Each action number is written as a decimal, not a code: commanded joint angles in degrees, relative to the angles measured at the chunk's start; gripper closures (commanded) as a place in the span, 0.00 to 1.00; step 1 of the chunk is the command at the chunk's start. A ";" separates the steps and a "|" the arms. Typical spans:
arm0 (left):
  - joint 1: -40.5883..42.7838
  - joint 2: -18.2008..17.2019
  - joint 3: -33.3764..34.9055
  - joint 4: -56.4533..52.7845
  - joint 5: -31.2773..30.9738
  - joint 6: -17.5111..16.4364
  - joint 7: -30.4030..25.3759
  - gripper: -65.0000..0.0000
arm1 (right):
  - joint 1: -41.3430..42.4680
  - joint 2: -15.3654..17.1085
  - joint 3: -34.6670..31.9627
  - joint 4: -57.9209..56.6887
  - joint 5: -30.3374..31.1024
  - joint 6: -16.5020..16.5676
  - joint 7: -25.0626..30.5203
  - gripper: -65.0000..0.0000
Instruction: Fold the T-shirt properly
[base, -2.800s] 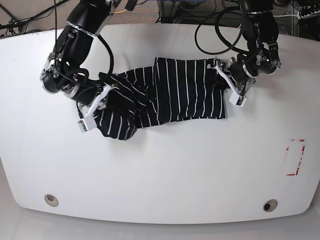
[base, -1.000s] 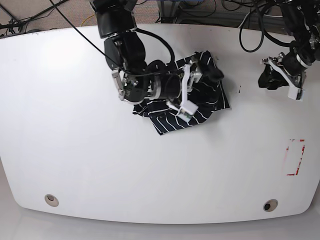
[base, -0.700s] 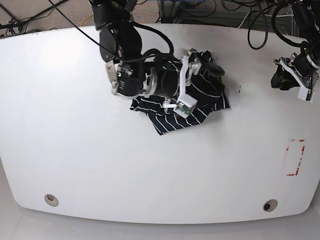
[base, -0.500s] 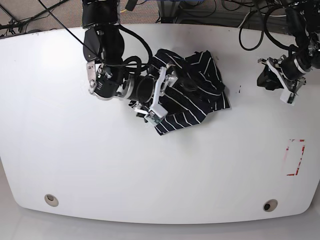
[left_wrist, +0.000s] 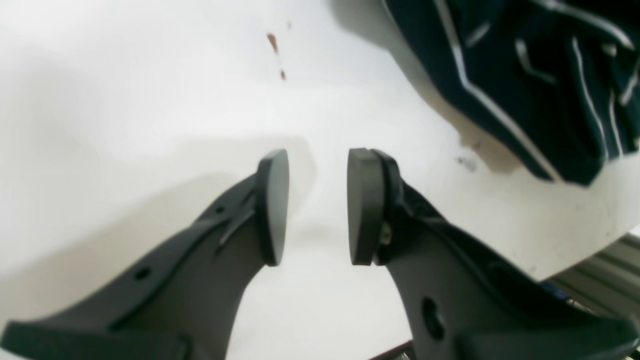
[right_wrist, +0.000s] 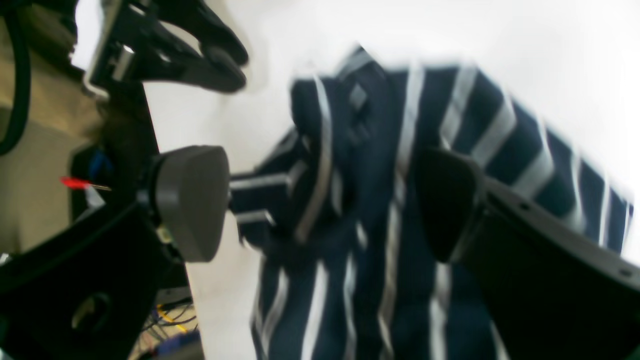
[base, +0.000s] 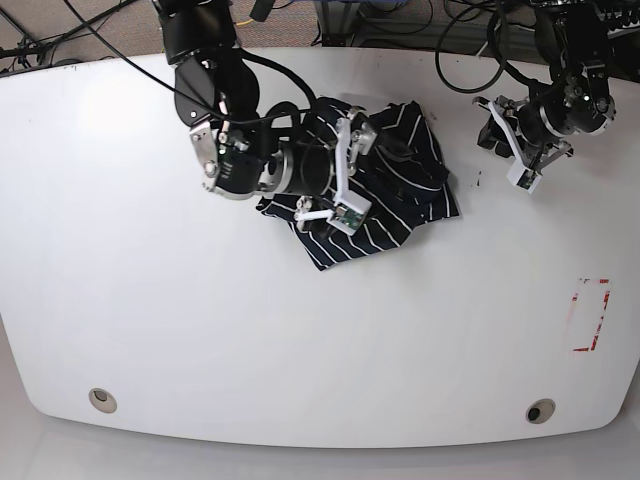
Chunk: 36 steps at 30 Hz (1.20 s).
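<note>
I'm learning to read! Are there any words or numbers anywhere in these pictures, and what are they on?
No words or numbers can be read anywhere.
T-shirt: only white stripes, no print or label showing.
Red marking on the table: just a broken outline, no letters.
Left gripper and right gripper: plain, and the wrist views are blurred.

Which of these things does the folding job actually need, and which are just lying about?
For the job:
striped T-shirt
right gripper, open over the shirt
left gripper, open beside it

Just lying about:
red-outlined rectangle
small reddish specks
</note>
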<state>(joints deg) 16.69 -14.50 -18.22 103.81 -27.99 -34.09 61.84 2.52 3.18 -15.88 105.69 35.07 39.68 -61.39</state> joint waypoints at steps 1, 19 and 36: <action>-0.12 -0.49 -0.64 0.76 -0.72 -0.07 -1.40 0.74 | 1.48 -2.52 -2.27 -0.33 -6.19 0.32 5.52 0.14; 3.14 -0.49 -11.10 0.67 -0.63 -0.07 -1.40 0.74 | 4.55 -11.05 -8.34 -18.08 -32.04 0.32 26.35 0.48; 3.49 -0.22 -10.66 0.59 -0.63 -0.07 -1.40 0.74 | 3.59 -10.96 -8.52 -13.16 -31.95 -6.05 28.64 1.00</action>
<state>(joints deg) 20.27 -14.02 -28.67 103.55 -28.05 -34.11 61.23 4.78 -6.85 -24.43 89.41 2.00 34.41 -34.63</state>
